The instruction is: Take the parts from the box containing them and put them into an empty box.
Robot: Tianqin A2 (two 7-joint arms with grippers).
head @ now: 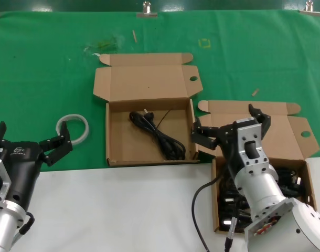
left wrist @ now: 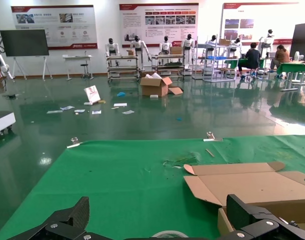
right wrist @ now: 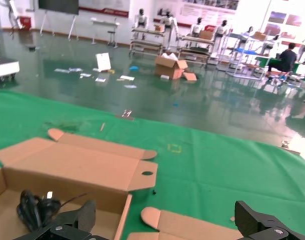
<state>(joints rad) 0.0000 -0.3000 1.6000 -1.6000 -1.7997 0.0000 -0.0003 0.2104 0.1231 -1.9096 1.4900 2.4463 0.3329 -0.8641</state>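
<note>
Two open brown boxes lie on the table. The centre box [head: 149, 158] holds one coiled black cord [head: 159, 135]. The right box [head: 216, 195] holds several black cords [head: 292, 181], mostly hidden under my right arm. My right gripper [head: 231, 126] is open and empty, raised over the right box's back wall and lid. In the right wrist view the right gripper [right wrist: 167, 226] is wide open, with the centre box's cord [right wrist: 35, 207] off to one side. My left gripper [head: 31, 137] is open and empty at the left, beside the white ring [head: 73, 127].
The centre box's lid [head: 144, 81] lies open towards the back, and the right box's lid [head: 286, 137] does the same. White table surface [head: 123, 210] lies in front of the cloth. The ring [left wrist: 167, 233] shows between the left fingers [left wrist: 72, 220]. Metal clips [head: 146, 9] hold the cloth's far edge.
</note>
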